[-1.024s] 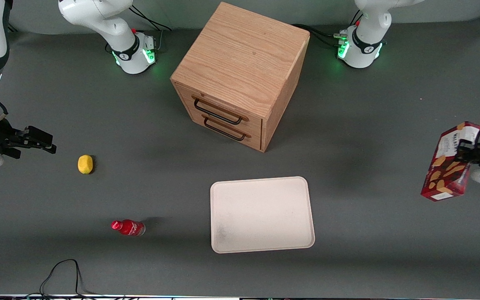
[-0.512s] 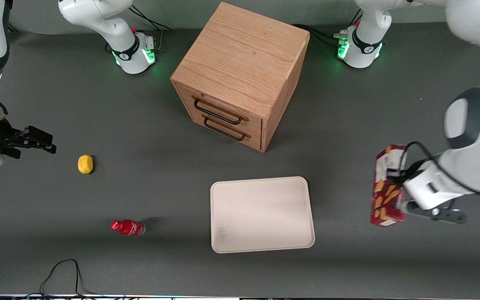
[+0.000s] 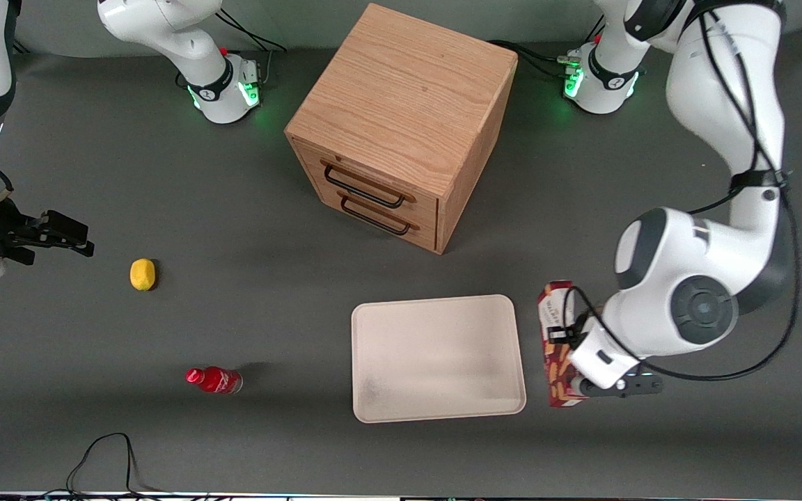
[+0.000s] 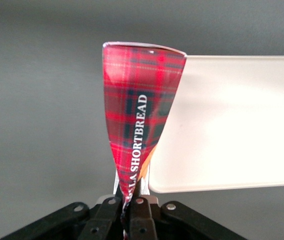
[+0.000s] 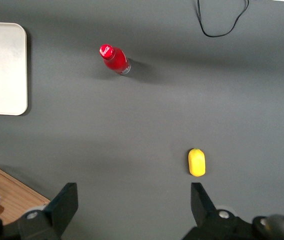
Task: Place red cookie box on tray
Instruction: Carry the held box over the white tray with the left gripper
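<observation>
Left arm's two-finger gripper clamped tight on long narrow dark-red tartan cardboard cookie box; in the wrist view the black fingers pinch the box's middle, jaws nearly together. Box carried clear of the table, hanging just beside the short edge of the tray nearest the working arm, not yet over it.

Tray: large, flat, pale cream, rounded corners, low rim, matte with a faint grey smudge near one corner. Nothing on it. Looks like hard plastic, probably slick.

Box: thin card, glossy print, white label end farther from the front camera, biscuit pictures on its side. Likely light and easily crushed.

Risks, as judged:
- Grip sits near the middle, but the long box may swing or twist in the jaws during travel.
- Squeeze may dent the card.
- Releasing too soon would leave the box straddling the rim or on the table.
- Lowering tilted, an end may catch the rim and tip the box over.

Also present: wooden two-drawer cabinet, small red bottle, yellow lemon-like object, both well apart from the tray.
</observation>
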You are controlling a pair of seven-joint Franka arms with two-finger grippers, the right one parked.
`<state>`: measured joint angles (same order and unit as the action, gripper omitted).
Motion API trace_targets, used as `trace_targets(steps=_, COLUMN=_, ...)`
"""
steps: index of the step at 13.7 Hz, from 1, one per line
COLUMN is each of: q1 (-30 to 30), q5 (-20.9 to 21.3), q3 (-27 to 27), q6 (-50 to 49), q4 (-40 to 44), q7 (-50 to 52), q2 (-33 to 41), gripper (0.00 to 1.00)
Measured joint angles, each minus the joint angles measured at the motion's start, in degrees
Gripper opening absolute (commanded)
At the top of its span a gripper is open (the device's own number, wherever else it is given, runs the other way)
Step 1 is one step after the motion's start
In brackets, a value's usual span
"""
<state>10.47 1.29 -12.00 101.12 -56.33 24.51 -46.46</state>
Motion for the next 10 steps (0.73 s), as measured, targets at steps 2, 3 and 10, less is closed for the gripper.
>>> trace_targets(steps=2, q1=0.2, q5=-0.1, q3=-1.2, q6=1.4, q4=1.9, q7=3.9, q2=-3.0, gripper=0.0)
trace_targets(steps=3, q1=0.2, q5=-0.1, q3=-1.6, q6=2.2, q4=2.7, q7=5.3, q2=-4.5, gripper=0.0)
trace_targets(steps=10, q1=1.6, q5=-0.2, q3=-2.9, q6=3.1, q4=4.3, q7=12.4, q2=-9.7, gripper=0.0)
